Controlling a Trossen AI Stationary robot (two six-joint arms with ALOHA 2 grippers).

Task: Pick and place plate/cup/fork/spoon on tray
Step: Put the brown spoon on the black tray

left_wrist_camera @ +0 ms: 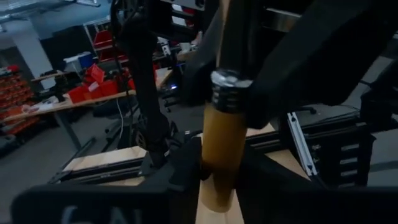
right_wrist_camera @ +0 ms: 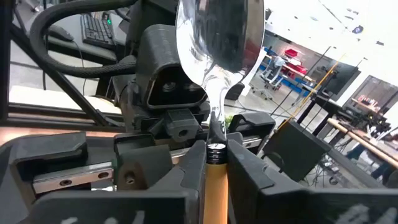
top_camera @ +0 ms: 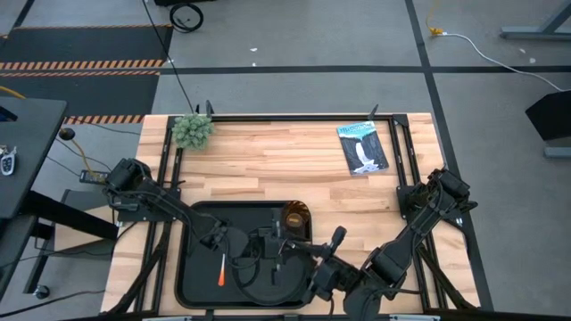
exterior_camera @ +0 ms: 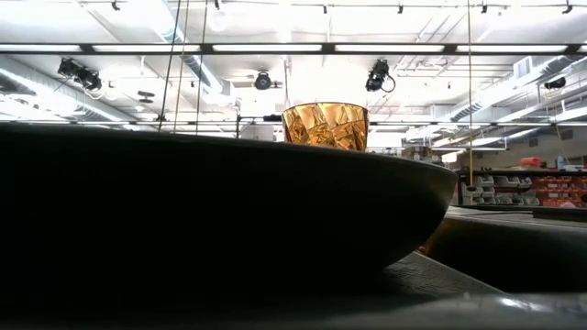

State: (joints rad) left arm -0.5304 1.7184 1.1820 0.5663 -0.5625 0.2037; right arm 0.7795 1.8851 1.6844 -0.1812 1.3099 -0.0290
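The spoon (right_wrist_camera: 219, 43) has a shiny oval bowl and an orange handle. It is held above the black tray (top_camera: 192, 267), between my two grippers, which face each other. My right gripper (right_wrist_camera: 216, 171) is shut on the handle, and the bowl sticks out past its fingertips. My left gripper (left_wrist_camera: 221, 186) has a finger on each side of the same handle. The amber cup (top_camera: 296, 217) stands on the tray's far right part. The fork (top_camera: 221, 270) lies flat on the tray's left part. The round plate (top_camera: 254, 283) lies on the tray, partly under the arms. My left gripper has the spoon's orange handle (left_wrist_camera: 219, 155) between its two fingers, one dark finger (left_wrist_camera: 183, 174) close against each side. The handle runs out past the fingertips to its silver ferrule. The spoon is clear of the tray. My right gripper pinches the orange handle (right_wrist_camera: 216, 177) between its two fingers, just behind the silver ferrule. The fingers lie along the handle. Neck and bowl reach out beyond the fingertips. The spoon is lifted clear of the tray.
A green tuft (top_camera: 192, 131) sits at the table's far left corner, and a dark booklet (top_camera: 363, 147) lies at the far right. Black frame rails run along the table's left and right sides. Bare wood lies between the tray and the far edge.
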